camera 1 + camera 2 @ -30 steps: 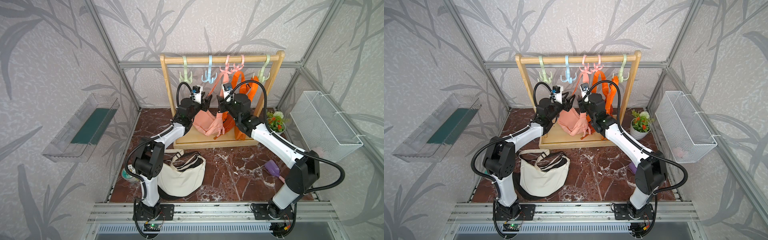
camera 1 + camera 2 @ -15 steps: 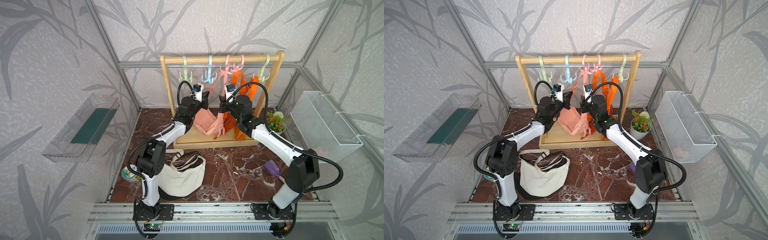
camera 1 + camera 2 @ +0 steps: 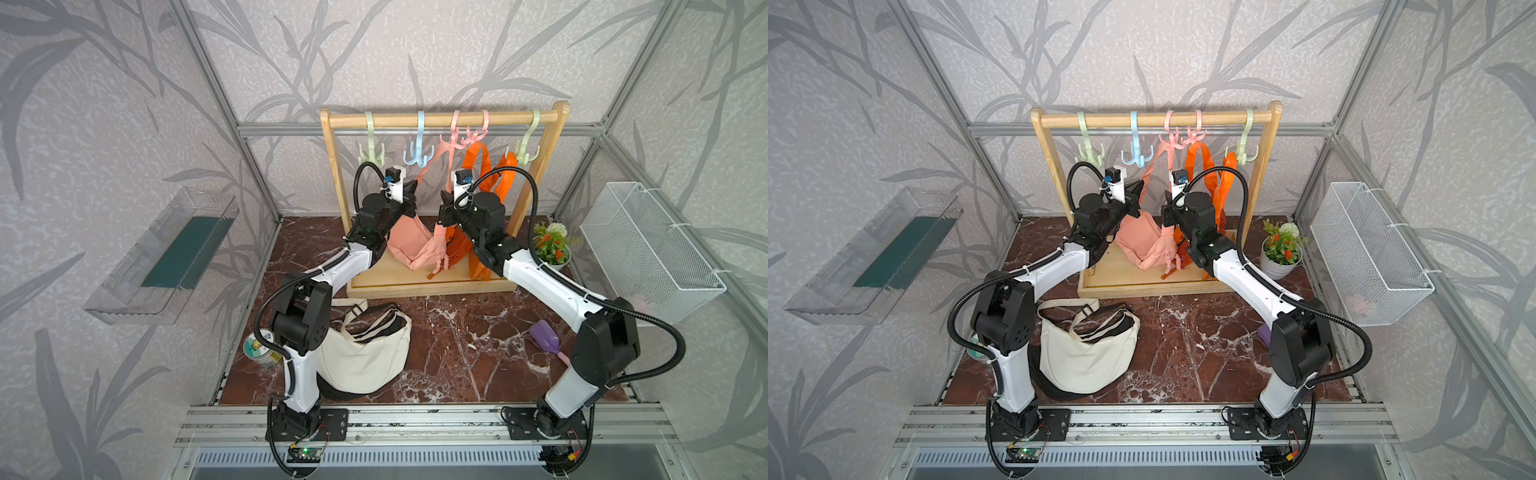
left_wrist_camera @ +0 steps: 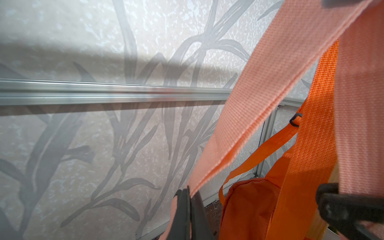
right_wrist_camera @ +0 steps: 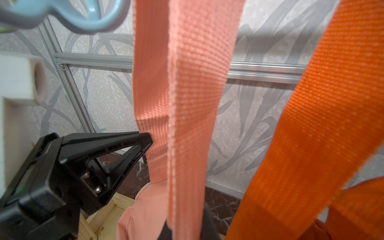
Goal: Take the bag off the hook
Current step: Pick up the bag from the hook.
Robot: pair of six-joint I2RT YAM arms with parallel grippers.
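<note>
A salmon-pink bag (image 3: 411, 245) (image 3: 1140, 241) hangs by its strap from a pink hook (image 3: 453, 139) (image 3: 1170, 139) on the wooden rack (image 3: 440, 118). Its body sags onto the rack's base. My left gripper (image 3: 413, 189) (image 4: 190, 191) is shut on one run of the pink strap (image 4: 259, 104). On the other run of the strap (image 5: 193, 83), my right gripper (image 3: 444, 210) (image 5: 187, 225) is closing, with dark fingers on both sides. The two grippers face each other below the hook.
An orange bag (image 3: 478, 257) (image 5: 311, 124) hangs right beside the pink one, its straps close to my right gripper. A cream bag (image 3: 361, 353) lies on the marble floor, with a potted plant (image 3: 550, 245), wire basket (image 3: 648, 249), purple scoop (image 3: 544, 336) and tin (image 3: 257, 349) around.
My left gripper has closed on the pink strap and my right is almost closed; a second ago they stood partly open. Both wrists have stayed at about the same height.
</note>
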